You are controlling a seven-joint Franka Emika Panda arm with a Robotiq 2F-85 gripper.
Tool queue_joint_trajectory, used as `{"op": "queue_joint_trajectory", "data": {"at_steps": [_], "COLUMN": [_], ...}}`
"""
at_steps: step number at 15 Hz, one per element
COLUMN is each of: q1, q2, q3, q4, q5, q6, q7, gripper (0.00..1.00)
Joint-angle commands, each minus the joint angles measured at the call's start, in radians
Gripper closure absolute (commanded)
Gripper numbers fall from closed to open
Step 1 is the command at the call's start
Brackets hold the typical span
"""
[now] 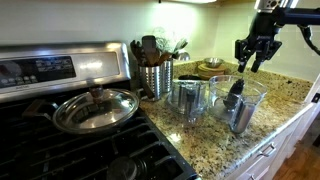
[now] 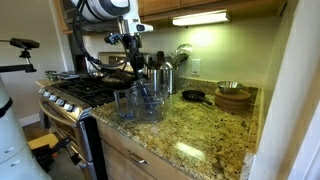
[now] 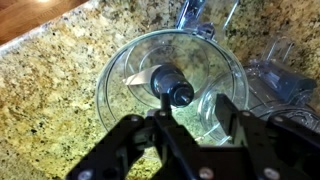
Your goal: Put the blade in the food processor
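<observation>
The food processor is a wide clear bowl on the speckled granite counter, directly under the wrist camera. The blade, a dark spindle with pale curved blades at its foot, stands upright in the bowl's centre. My gripper hangs above the bowl, its jaws apart and nothing between them. In both exterior views the gripper is raised clear above the bowl, and the dark blade shows through the clear wall.
A shiny grey cylinder stands beside the bowl. A perforated steel utensil holder sits behind it. The stove holds a lidded pan. A metal bowl on a stack of round wooden boards and a small black pan lie further along the counter.
</observation>
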Motion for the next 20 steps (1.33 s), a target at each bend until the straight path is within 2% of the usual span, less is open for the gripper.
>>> {"op": "queue_joint_trajectory", "data": {"at_steps": [1,3,6,12,20], "q1": [0.011,0.012,0.009,0.005,-0.008], "q2": [0.018,0.023,0.032,0.071,0.160], "q3": [-0.008,-0.007,-0.007,-0.012,-0.032], "q4": [0.012,0.009,0.007,0.011,0.027], "q5": [0.075,0.101,0.123,0.151,0.160], "q6": [-0.044,-0.050,-0.055,-0.055,-0.030], "q7": [-0.062,-0.078,-0.087,-0.085,-0.073], "gripper": [0.80,0.92,0.99,0.94,0.94]}}
